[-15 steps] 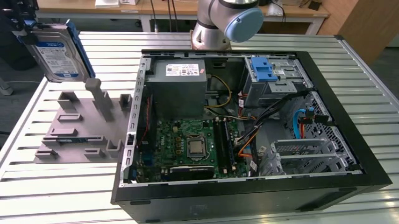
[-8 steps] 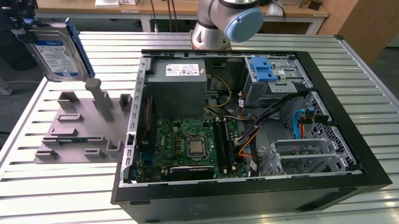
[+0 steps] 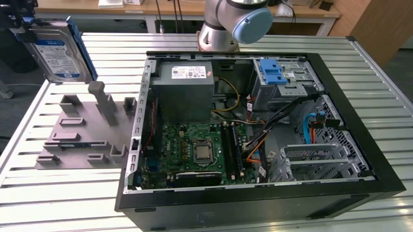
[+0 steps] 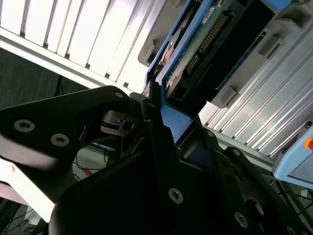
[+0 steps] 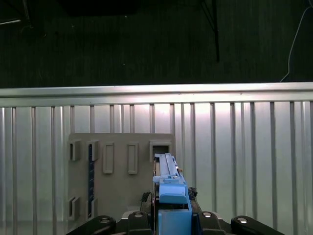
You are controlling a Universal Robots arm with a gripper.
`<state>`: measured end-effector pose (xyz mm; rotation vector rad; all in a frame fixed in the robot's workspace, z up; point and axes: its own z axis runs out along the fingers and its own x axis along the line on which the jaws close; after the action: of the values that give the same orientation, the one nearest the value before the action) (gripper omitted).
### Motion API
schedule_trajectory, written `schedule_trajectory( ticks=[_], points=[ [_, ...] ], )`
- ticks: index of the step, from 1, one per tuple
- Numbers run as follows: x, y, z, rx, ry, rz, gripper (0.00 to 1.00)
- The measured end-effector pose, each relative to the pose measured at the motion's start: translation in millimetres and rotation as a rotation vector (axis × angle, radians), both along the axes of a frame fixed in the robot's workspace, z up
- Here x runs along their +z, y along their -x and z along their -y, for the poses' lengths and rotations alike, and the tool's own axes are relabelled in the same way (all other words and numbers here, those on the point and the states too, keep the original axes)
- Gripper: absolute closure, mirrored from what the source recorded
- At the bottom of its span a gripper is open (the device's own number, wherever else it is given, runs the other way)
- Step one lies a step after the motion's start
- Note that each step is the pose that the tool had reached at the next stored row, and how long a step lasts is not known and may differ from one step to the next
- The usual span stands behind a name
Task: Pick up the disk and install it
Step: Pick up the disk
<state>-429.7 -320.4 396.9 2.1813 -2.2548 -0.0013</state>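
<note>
The disk (image 3: 59, 52), a silver-grey drive with a white-and-blue label and blue rails, hangs upright in the air at the exterior view's far left, above the slatted table and behind the grey stand (image 3: 84, 130). My gripper (image 3: 24, 23) is shut on its upper end. In the first wrist view the disk (image 5: 169, 182) appears edge-on with its blue handle between my fingers, over the stand (image 5: 120, 166). The second wrist view shows the dark fingers (image 4: 154, 122) clamped on the blue handle, with the disk's (image 4: 215, 44) circuit-board side beyond.
An open computer case (image 3: 258, 193) lies on the metal table (image 3: 65, 193) at the exterior view's right, motherboard exposed. A blue plastic bracket (image 3: 272, 72) sits atop its grey drive bay (image 3: 287, 89). The arm's base (image 3: 229, 24) stands behind the case.
</note>
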Motion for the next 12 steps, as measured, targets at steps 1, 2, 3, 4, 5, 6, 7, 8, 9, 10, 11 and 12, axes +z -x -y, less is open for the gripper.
schedule_trajectory(
  ticks=[1,2,3,4,5,6,7,8,9,10,11,12],
  points=[
    [0.6,0.0,0.0,0.000,0.0000,0.0001,0.64],
    [1.2,0.0,0.0,0.000,0.0000,0.0000,0.64],
    [1.7,0.0,0.0,0.000,0.0000,0.0000,0.64],
    [2.2,0.0,0.0,0.000,0.0000,0.0001,0.64],
    [2.8,0.0,0.0,0.000,0.0000,0.0000,0.64],
    [3.4,0.0,0.0,0.000,0.0000,0.0000,0.64],
    [3.9,0.0,0.0,0.000,-0.0001,0.0000,0.64],
    [4.4,0.0,0.0,0.000,0.0000,0.0000,0.64],
    [4.9,0.0,0.0,0.000,0.0000,0.0001,0.64],
    [5.4,0.0,0.0,0.000,0.0000,0.0000,0.64],
    [5.9,0.0,0.0,0.000,0.0000,0.0000,0.64],
    [6.4,0.0,0.0,0.000,-0.0001,0.0001,0.64]
  ],
)
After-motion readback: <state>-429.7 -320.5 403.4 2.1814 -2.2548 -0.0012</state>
